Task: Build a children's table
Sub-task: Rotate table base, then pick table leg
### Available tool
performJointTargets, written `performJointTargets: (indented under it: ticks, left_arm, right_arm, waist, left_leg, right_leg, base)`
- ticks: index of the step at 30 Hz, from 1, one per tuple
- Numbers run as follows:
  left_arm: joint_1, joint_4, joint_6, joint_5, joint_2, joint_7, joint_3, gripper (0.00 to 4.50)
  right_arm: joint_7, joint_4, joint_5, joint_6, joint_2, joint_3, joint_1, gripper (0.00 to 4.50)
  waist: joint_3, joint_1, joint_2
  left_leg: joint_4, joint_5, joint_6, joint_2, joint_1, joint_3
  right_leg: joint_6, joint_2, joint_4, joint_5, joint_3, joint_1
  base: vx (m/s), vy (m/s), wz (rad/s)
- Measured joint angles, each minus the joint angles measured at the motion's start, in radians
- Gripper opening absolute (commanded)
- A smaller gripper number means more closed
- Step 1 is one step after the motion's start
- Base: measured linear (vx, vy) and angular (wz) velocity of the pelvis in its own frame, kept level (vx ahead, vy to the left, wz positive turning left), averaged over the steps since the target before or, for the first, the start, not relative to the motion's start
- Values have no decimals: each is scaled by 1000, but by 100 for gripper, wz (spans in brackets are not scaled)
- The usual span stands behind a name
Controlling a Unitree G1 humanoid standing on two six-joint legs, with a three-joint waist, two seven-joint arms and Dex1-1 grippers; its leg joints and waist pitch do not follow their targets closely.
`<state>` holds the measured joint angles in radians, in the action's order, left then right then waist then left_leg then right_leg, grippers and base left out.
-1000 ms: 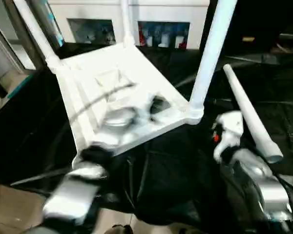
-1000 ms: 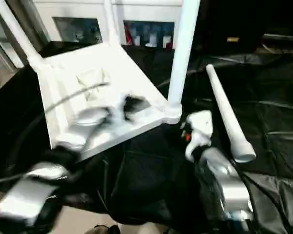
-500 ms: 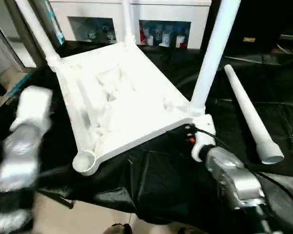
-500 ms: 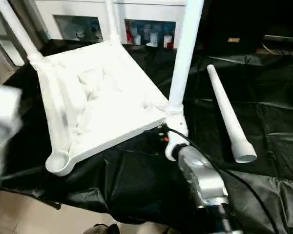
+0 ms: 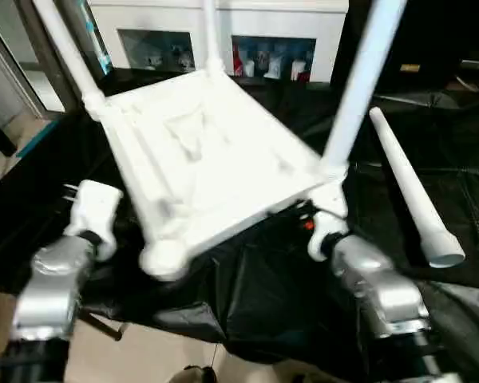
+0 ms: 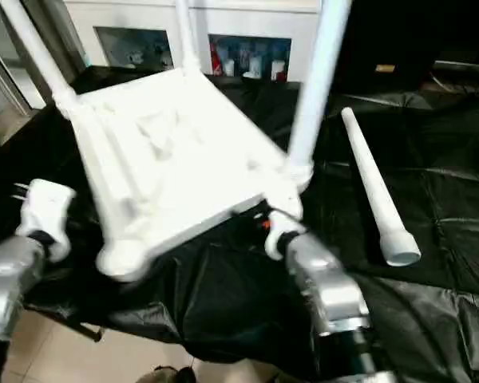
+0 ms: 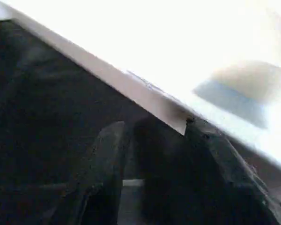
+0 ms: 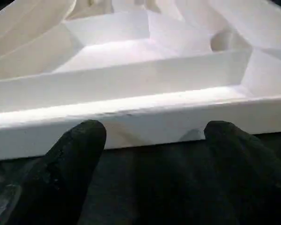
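The white table top (image 5: 215,167) lies upside down on black cloth, ribbed underside up. Three tube legs stand in its sockets: back left (image 5: 64,48), back right (image 5: 210,36) and near right (image 5: 359,88). The near-left socket (image 5: 164,257) holds nothing. A fourth leg (image 5: 407,187) lies loose on the cloth to the right. My left arm (image 5: 56,271) reaches the top's left edge; my left gripper (image 7: 154,129) is open at that white rim. My right arm (image 5: 375,287) is at the near-right corner, where my right gripper (image 8: 154,129) is open just before the top's side wall (image 8: 131,117).
A white cabinet (image 5: 223,32) with glass doors stands behind the work. Black cloth (image 5: 271,295) drapes over the front edge down to the pale floor (image 5: 144,359). A metal frame (image 5: 24,48) stands at the back left.
My left arm has swung in from the far left to the top's left edge. The table top has shifted a little to the right, its near-right leg leaning. My right arm stays at that corner.
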<state>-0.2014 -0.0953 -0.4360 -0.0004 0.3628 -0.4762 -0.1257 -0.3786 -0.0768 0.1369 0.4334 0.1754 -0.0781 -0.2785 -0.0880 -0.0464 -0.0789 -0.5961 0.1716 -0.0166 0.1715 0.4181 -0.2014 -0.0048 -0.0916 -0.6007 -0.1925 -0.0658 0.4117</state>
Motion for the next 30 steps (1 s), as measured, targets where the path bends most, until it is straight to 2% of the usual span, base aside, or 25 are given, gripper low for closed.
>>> performJointTargets:
  ticks: [3,7,8,10,11,15,18,20,24,29,30]
  left_arm:
    - [27,48,-1,-42,-9,-98,72,224]
    - [31,55,4,-65,-18,-163,143,224]
    - [30,55,10,-65,-27,-170,155,224]
    - [19,44,33,-64,-59,-180,190,224]
    - [8,36,43,-64,-73,-184,204,229]
    - [-47,0,80,-63,-124,-197,255,229]
    - [-54,-1,97,-65,-141,-204,284,229]
    - [-59,-10,110,-66,-140,-225,293,229]
    - [-82,-14,121,-81,-115,-280,307,229]
    - [-87,38,95,-111,-65,-351,314,229]
    - [-87,60,78,-124,-48,-375,321,229]
  right_arm:
    - [0,111,2,82,60,35,39,389]
    - [15,201,-20,187,121,52,43,389]
    - [13,216,-22,216,140,53,43,389]
    - [9,235,-13,269,172,88,41,389]
    - [10,237,-3,290,180,108,37,415]
    - [32,253,45,410,215,209,-40,439]
    - [37,256,45,457,256,242,-78,439]
    - [32,227,38,475,291,241,-97,439]
    - [42,113,-1,525,363,227,-211,439]
    - [32,-46,-15,579,398,215,-274,439]
    - [22,-103,-18,582,400,195,-295,439]
  waist:
    - [0,-12,0]
    - [0,-10,0]
    - [-1,-9,-3]
    - [-3,-10,-8]
    - [-3,-10,-8]
    - [-4,3,-11]
    - [-2,14,-13]
    - [-2,18,-16]
    - [0,24,-20]
    - [0,16,-20]
    - [0,17,-20]
  left_leg:
    - [0,0,0,0,1,0]
    - [0,-1,0,0,-2,0]
    - [0,-1,-1,0,-2,0]
    - [0,-1,-1,0,-5,0]
    - [0,-1,-1,0,-7,0]
    - [1,-1,-1,-1,-14,-1]
    - [2,-1,-1,-1,-16,0]
    - [3,-1,-2,-1,-16,0]
    - [3,-1,-2,0,-16,0]
    - [3,-3,2,0,-15,0]
    - [2,-4,3,0,-15,-1]
  right_leg:
    - [0,0,1,0,0,0]
    - [1,0,0,0,0,-1]
    - [1,0,0,0,0,-1]
    - [1,0,0,0,2,-4]
    - [1,0,0,0,2,-6]
    - [2,0,0,0,2,-10]
    - [3,1,0,1,3,-12]
    - [4,1,0,0,3,-11]
    - [4,2,0,0,2,-10]
    - [4,1,0,0,2,-10]
    - [4,1,-1,0,2,-10]
  base:
    - [0,0,0]
    - [0,0,0]
    - [0,0,0]
    - [0,0,0]
    - [0,0,0]
    - [0,0,0]
    - [0,0,0]
    - [0,0,0]
    - [0,0,0]
    - [0,0,0]
    - [0,0,0]
